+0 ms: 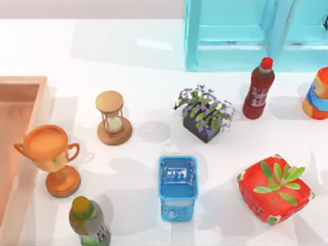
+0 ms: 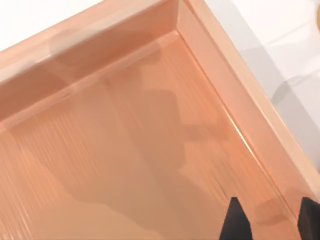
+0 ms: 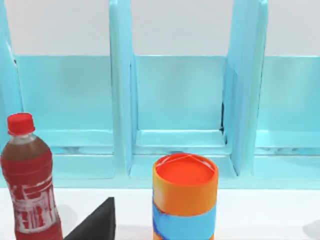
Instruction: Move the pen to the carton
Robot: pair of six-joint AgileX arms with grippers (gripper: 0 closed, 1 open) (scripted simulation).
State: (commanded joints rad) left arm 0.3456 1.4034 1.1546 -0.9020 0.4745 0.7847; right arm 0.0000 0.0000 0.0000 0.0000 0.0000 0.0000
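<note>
The carton (image 1: 20,97) stands at the left edge of the white table (image 1: 128,51) in the top view. Its visible wall runs from the far side toward the near side, and the trophy (image 1: 51,156) stands just beside that wall. The left wrist view looks down into an inner corner of the carton (image 2: 125,150). There the left gripper (image 2: 270,222) hangs above the floor near a side wall, its two dark fingertips (image 2: 232,222) set wide apart with bare orange-brown floor between them and nothing held.

The right gripper (image 3: 95,225) faces the turquoise shelf unit (image 3: 180,100), with the red-capped bottle (image 3: 30,180) and the orange-and-blue can (image 3: 185,200) in front of it — whether it is wide or narrow I cannot tell.

Elsewhere on the table stand the hourglass (image 1: 113,118), a flower planter (image 1: 205,114), a blue mesh basket (image 1: 178,187), a red box with green leaves (image 1: 274,190) and a yellow-capped bottle (image 1: 89,223).
</note>
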